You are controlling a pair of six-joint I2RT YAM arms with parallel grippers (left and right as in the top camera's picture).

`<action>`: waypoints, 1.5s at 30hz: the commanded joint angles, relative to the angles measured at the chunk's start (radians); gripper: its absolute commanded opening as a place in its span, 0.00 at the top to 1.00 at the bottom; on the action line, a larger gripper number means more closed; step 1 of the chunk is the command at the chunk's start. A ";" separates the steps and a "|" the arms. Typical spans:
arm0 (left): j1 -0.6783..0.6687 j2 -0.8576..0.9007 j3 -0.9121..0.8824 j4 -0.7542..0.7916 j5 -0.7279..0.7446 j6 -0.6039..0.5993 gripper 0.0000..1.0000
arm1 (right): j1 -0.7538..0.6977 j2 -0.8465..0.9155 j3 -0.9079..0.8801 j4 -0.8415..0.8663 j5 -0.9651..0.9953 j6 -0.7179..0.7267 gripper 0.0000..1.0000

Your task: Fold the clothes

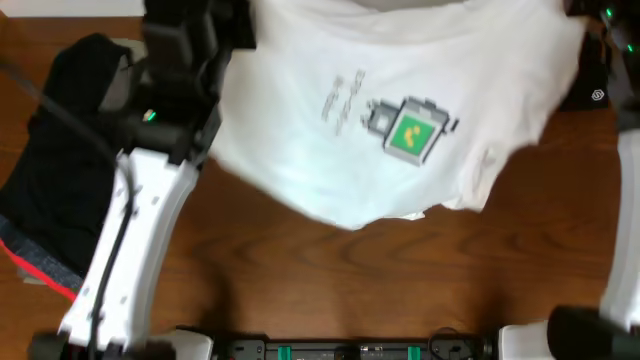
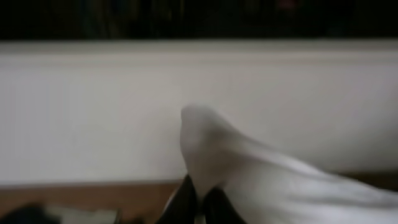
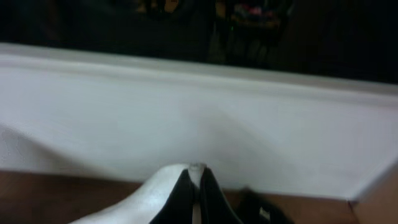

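Observation:
The clothes in hand are a large white T-shirt [image 1: 400,100] with a small green print [image 1: 412,130]. It hangs spread above the wooden table [image 1: 350,290], held up by its top edge at the far side. My left gripper [image 2: 198,188] is shut on a bunched fold of the T-shirt [image 2: 261,180] at its left corner. At the right corner my right gripper [image 3: 194,175] is shut on the T-shirt [image 3: 143,199], a sliver of white cloth pinched between its fingers. From overhead, both sets of fingertips are out of the picture.
A pile of dark clothes [image 1: 50,170] with a red hem [image 1: 40,268] lies at the table's left edge under the left arm [image 1: 130,230]. A black garment [image 1: 592,92] lies at the far right. A wide white surface [image 2: 93,112] fills the background of both wrist views.

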 commanded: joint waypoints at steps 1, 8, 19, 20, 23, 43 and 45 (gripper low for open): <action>0.002 0.036 0.012 0.104 -0.005 0.063 0.94 | -0.031 0.051 0.005 0.097 0.018 -0.034 0.99; 0.002 0.039 0.045 0.257 -0.004 0.100 0.94 | -0.074 0.067 0.017 0.360 -0.004 -0.035 0.99; 0.004 0.037 0.099 -0.188 0.081 0.095 0.94 | -0.087 0.070 0.038 0.106 -0.049 -0.040 0.99; 0.005 0.037 0.099 -0.243 0.081 0.096 0.94 | -0.087 0.072 0.038 0.048 -0.058 -0.040 0.99; 0.010 0.039 0.097 -0.400 0.078 0.095 0.94 | -0.085 0.077 0.029 -0.131 -0.079 -0.039 0.99; -0.019 0.107 0.076 -0.911 0.079 -0.019 0.94 | -0.086 0.074 -0.137 -0.691 -0.171 -0.017 0.99; -0.036 0.090 0.076 -0.934 0.079 -0.034 0.94 | -0.086 0.047 -0.137 -0.729 -0.171 -0.017 0.99</action>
